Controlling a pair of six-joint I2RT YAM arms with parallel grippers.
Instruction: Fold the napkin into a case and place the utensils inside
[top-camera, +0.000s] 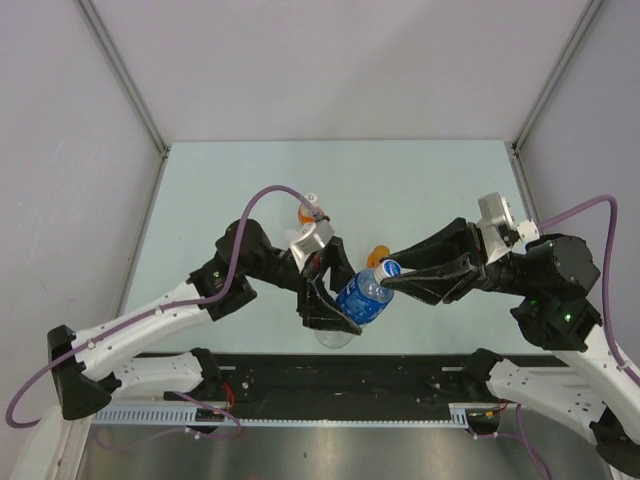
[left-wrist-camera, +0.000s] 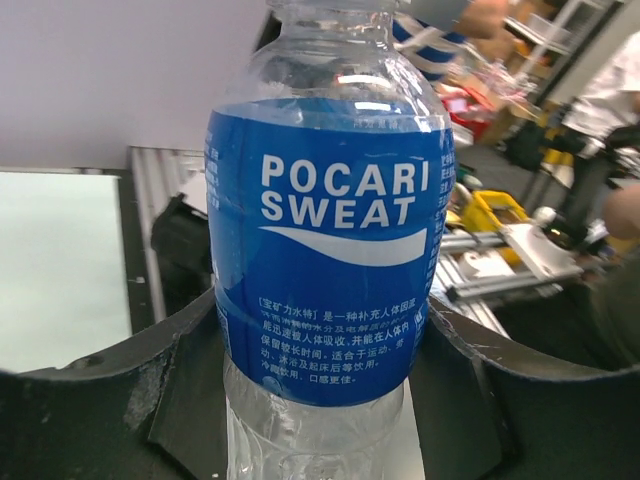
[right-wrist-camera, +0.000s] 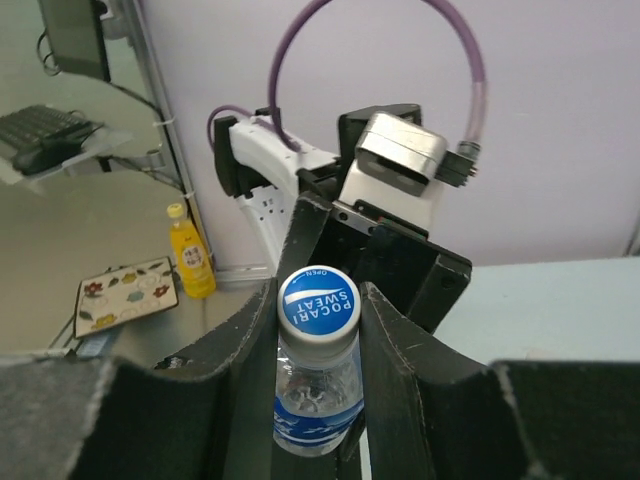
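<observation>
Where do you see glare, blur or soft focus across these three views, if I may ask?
Left wrist: the bottle label is crisp, a glare streak crosses its clear shoulder, the room behind is soft. Right wrist: the cap is sharp, the right gripper's fingers soften toward the bottom edge. Top external: flat, even light on the table, no glare.

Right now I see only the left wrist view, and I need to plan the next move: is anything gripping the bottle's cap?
Observer: Yes. The right end effector is shut on the cap.
Operator: Is the bottle upright?
Observer: No. From above, the bottle leans, cap toward the right arm.
</observation>
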